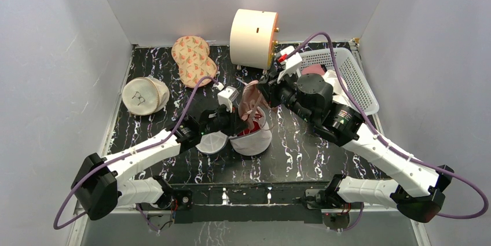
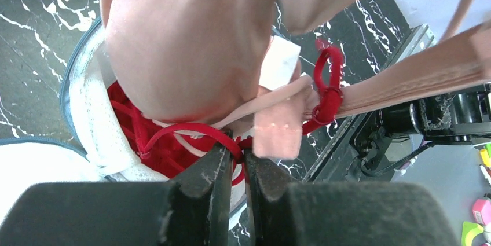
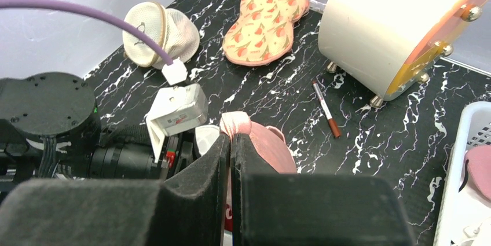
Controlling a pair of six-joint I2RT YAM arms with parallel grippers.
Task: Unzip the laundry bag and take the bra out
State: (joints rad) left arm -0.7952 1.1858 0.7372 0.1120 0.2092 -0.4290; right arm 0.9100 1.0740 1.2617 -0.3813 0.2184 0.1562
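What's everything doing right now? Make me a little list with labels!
bag: laundry bag, open, something red inside
bra: bra, pink, held up over the bag's opening
right gripper: shut on the bra
left gripper: shut on a red strap at the bag's rim
also on the table: cream pouch, orange pouch, basket

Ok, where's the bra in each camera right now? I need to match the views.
Top external: the bra, centre, held above the laundry bag.
Left wrist: the bra fills the upper half, above the left gripper pinching a red strap.
Right wrist: low centre, pinched by the right gripper.
Shared landmark: the black marbled table, in all three.
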